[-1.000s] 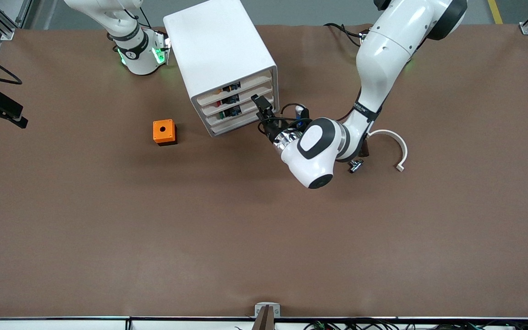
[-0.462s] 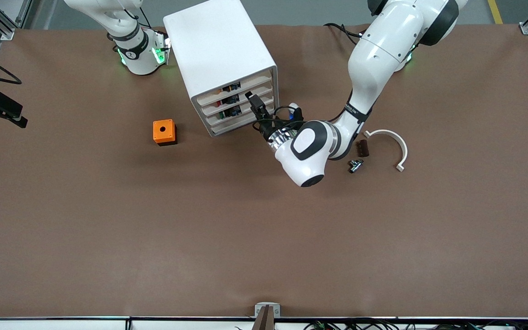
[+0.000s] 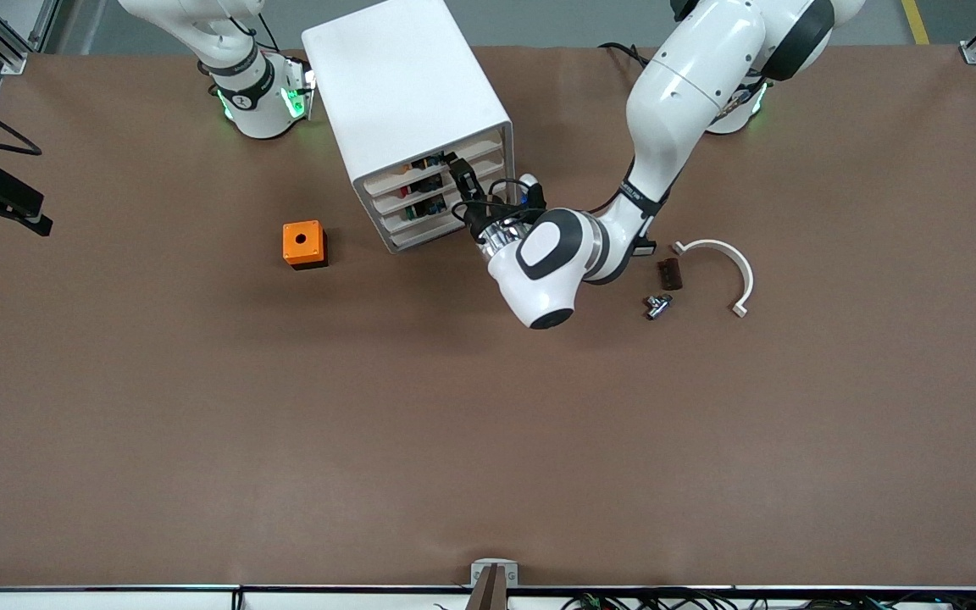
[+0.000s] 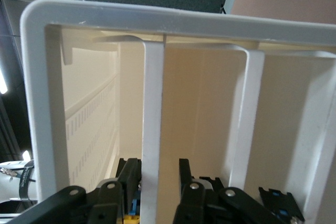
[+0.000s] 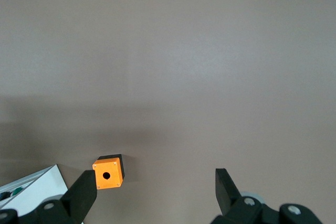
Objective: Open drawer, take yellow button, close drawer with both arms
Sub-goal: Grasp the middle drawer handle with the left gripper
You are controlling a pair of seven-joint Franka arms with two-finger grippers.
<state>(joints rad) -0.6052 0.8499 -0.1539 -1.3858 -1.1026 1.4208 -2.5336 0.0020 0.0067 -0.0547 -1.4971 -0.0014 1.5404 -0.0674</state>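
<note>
— Moved level within the last second: the left gripper (image 4: 156,166) has been carried from the cabinet's (image 3: 403,76) fronts to the drawer (image 4: 152,129). Its front lip is now straddled by the fingers (image 4: 185,174), a gap being left at one of them, so nothing is clamped yet.
— What could be spoilt?
— Should the pull be begun before the lip is pinched, the grip may slip off and the drawer be left shut. Pulled askew, the whole cabinet may be dragged.
— And the button (image 4: 131,209)?
— It is kept inside that drawer, only a blue-and-yellow sliver being shown; it could be rolled out of reach by a jerk. The right gripper (image 5: 156,187) is held spread wide, waiting high over the table's left edge.
</note>
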